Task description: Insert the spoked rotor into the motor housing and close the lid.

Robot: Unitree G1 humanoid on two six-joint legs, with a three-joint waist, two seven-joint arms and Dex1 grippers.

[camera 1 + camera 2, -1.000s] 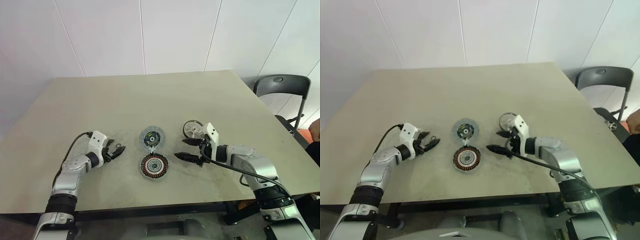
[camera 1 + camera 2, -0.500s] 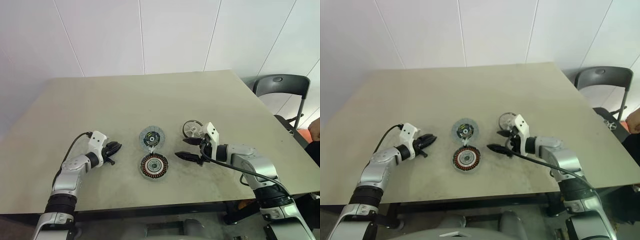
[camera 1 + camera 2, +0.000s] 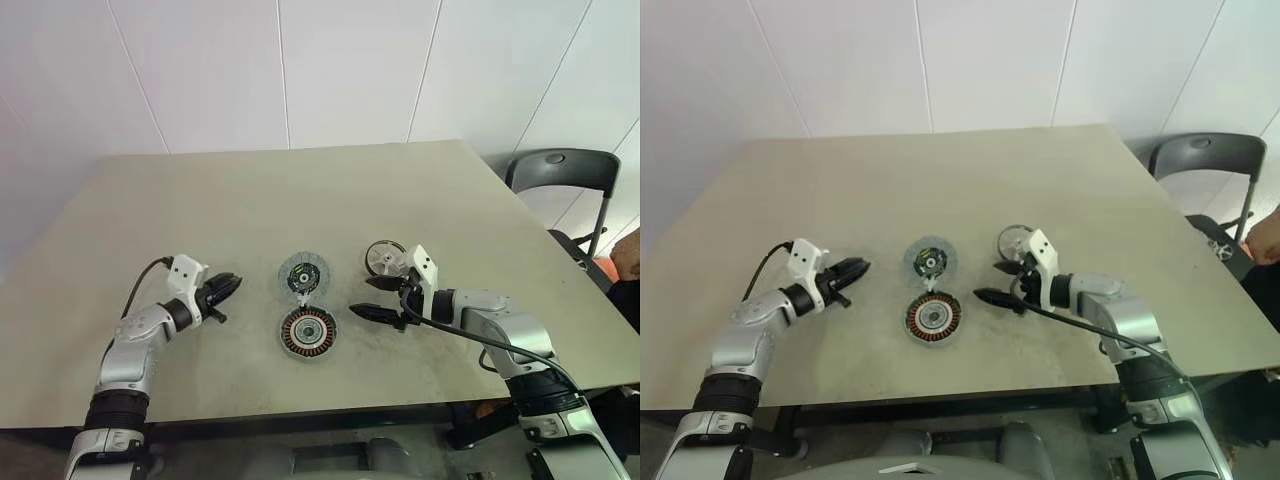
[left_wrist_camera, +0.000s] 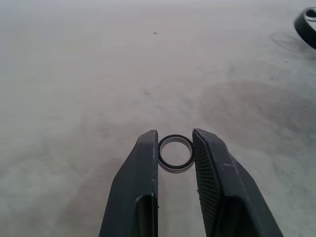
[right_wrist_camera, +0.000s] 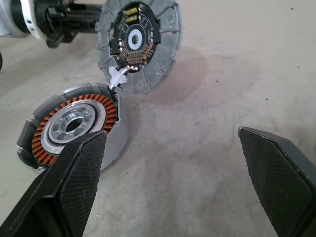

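Note:
The motor housing [image 3: 308,332], with its ring of copper windings, lies flat at the table's front middle. Just behind it lies the grey lid [image 3: 304,274], inner side up, and a small white piece [image 5: 116,76] sits where the two meet. The spoked rotor [image 3: 384,256] rests to the right of the lid. Between the rotor and the housing hovers my right gripper [image 3: 360,297], open and holding nothing. Left of the housing, my left gripper [image 3: 225,288] is shut on a small black ring [image 4: 176,170], held a little above the table.
The beige table [image 3: 250,200] stretches bare behind the parts up to a white wall. A dark chair [image 3: 560,175] stands past the table's right edge, and a person's hand [image 3: 1265,235] shows at the far right.
The left gripper closed on the small black ring that lay between its open fingers, then rose with it and drew slightly left. The right arm kept still.

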